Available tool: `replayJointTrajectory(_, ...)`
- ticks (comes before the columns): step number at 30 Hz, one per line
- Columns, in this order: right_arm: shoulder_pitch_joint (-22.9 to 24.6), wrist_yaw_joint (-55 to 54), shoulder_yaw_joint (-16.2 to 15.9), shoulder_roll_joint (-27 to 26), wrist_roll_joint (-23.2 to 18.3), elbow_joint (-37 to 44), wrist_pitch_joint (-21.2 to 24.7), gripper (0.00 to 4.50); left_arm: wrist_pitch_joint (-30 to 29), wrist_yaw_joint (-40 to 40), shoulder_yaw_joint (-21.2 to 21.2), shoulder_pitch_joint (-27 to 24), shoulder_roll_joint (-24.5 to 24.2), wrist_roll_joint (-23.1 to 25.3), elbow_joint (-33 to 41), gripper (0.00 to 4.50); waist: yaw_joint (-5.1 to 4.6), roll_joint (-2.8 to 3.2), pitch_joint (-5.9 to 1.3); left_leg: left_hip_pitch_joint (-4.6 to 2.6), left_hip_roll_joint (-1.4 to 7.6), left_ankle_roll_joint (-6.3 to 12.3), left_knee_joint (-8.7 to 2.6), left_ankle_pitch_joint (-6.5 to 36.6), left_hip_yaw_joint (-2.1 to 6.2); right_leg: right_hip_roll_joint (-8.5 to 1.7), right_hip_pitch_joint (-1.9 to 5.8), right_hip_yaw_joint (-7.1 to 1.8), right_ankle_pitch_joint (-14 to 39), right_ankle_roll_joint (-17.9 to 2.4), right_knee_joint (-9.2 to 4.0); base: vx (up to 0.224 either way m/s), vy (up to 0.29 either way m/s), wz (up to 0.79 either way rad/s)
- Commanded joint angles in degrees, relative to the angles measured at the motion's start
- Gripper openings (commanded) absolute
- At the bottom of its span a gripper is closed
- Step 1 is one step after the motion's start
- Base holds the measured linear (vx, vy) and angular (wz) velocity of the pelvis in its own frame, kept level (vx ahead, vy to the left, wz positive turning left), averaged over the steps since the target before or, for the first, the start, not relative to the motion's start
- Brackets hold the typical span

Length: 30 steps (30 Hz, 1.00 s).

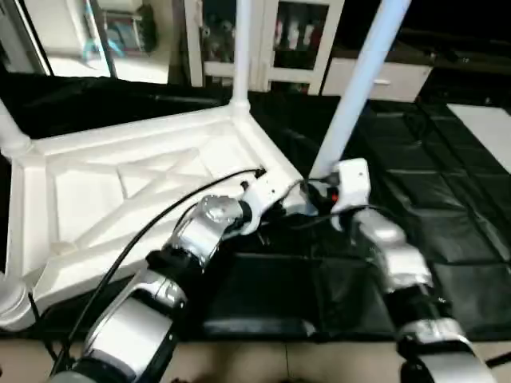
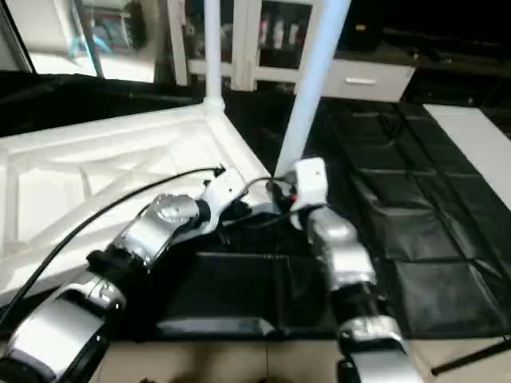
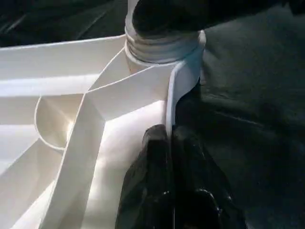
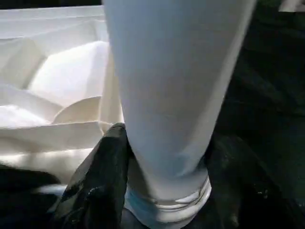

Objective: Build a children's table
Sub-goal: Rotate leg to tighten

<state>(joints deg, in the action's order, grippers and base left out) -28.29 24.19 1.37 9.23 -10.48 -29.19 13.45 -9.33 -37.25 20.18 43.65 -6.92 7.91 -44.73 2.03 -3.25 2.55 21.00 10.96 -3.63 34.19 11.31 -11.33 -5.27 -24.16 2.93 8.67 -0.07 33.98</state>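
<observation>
Lying on black mat (image 1: 447, 207), white cabinets (image 1: 295, 40) behind.

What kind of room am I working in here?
Probably a living room. The table top lies upside down on black padded mats, and white cabinets with a drawer unit line the back.
</observation>
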Motion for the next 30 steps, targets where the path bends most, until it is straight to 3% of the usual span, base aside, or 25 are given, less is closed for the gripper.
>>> replayJointTrajectory(1,2.0,11.6,-4.3,-1.3,-4.1,4.8,1.5,2.68,0.2,3.8,-1.6,-0.1,-2.9,2.5,-0.6,0.0,0.23,-0.35,-3.72,-0.19,2.03,5.45,-3.96,8.5,0.77,-2.69,3.55,-1.91,6.9,-13.4,-3.08,0.0,0.0,0.0)
replayJointTrajectory(2,2.5,12.9,-4.0,-0.4,-4.6,5.4,1.8,2.71,1.0,2.2,-1.2,-0.7,-3.2,2.4,0.0,0.0,-0.24,-0.44,-3.62,0.42,1.95,5.56,-4.2,9.8,1.04,-2.77,3.94,-1.75,9.6,-12.3,-3.2,0.0,0.0,0.0)
replayJointTrajectory(4,3.5,15.6,-3.7,2.4,-4.8,6.4,1.5,2.94,1.7,-1.7,-0.2,-2.2,-4.0,1.8,1.6,0.0,-0.97,-0.37,-3.55,0.16,2.1,4.07,-4.23,12.1,1.18,-3.0,3.51,-1.69,15.1,-11.3,-3.85,0.0,0.0,0.0)
replayJointTrajectory(6,4.2,17.8,-3.8,4.8,-4.5,6.9,1.0,3.06,1.2,-4.8,1.0,-3.4,-5.0,1.6,3.3,0.0,-0.79,-0.22,-3.54,-0.64,2.3,3.34,-4.03,12.4,0.94,-3.05,2.87,-1.82,15.8,-12.3,-4.18,0.0,0.0,0.0)
replayJointTrajectory(7,5.5,22.0,-3.9,8.5,-4.8,8.2,1.0,3.14,3.3,-11.2,3.4,-5.6,-6.9,1.1,6.4,0.0,-0.42,-0.16,-3.61,-0.73,2.58,3.19,-4.08,11.5,1.01,-2.98,2.99,-1.74,13.4,-13.3,-3.76,0.0,0.0,0.0)
replayJointTrajectory(10,7.0,27.6,-4.3,12.5,-5.8,10.2,1.6,3.37,2.3,-15.2,4.5,-7.3,-8.3,0.1,9.4,0.0,0.38,-0.08,-3.31,-0.89,2.62,3.66,-4.16,11.4,0.61,-2.7,2.84,-1.81,10.8,-13.9,-3.39,0.0,0.0,0.0)
replayJointTrajectory(11,7.6,29.4,-4.6,13.7,-6.1,11.0,1.7,3.43,3.1,-16.9,4.9,-7.8,-8.7,-0.5,10.4,0.0,0.41,-0.31,-3.23,-0.66,2.44,3.57,-4.25,12.5,0.68,-2.84,2.98,-1.78,12.7,-13.4,-3.6,0.0,0.0,0.0)
replayJointTrajectory(15,10.0,36.6,-5.0,18.5,-7.5,15.3,3.6,3.74,3.7,-22.4,5.7,-9.5,-10.5,-2.6,14.3,0.0,0.65,-0.61,-3.12,-0.95,2.59,2.11,-4.45,16.3,0.95,-3.14,2.68,-1.72,20.6,-10.9,-4.44,0.0,0.0,0.0)
replayJointTrajectory(16,10.8,38.6,-5.3,20.0,-7.9,16.5,4.0,3.8,4.1,-23.5,6.0,-9.8,-10.9,-2.8,15.1,0.0,1.08,-0.45,-3.14,-1.19,2.84,2.14,-4.44,15.5,0.93,-3.08,2.5,-1.89,19.2,-10.8,-4.27,0.0,0.0,0.0)
replayJointTrajectory(19,13.3,43.8,-6.8,25.6,-8.2,19.8,4.1,4.06,4.6,-27.5,6.8,-10.8,-12.6,-3.4,18.1,0.0,1.55,-0.44,-3.07,-1.02,2.89,2.6,-4.48,14.6,0.81,-2.97,2.56,-1.98,16.4,-11.3,-3.93,0.0,0.0,0.0)
replayJointTrajectory(24,13.9,45.1,-7.8,27.4,-5.6,20.1,2.5,4.45,3.7,-31.5,7.8,-11.5,-13.7,-4.5,21.1,0.0,1.54,-0.57,-3.13,-0.82,2.75,2.25,-4.43,14.4,0.87,-3.09,2.55,-1.92,17.8,-11.1,-4.01,0.0,0.0,0.0)
replayJointTrajectory(30,12.8,42.8,-8.3,26.2,-4.7,18.8,1.0,4.45,2.8,-34.1,8.3,-11.9,-14.1,-5.1,23.5,0.0,1.81,-0.25,-3.22,-0.93,2.69,1.89,-4.41,13.8,0.79,-2.91,2.57,-1.95,15.1,-11.9,-3.7,0.0,0.0,0.0)
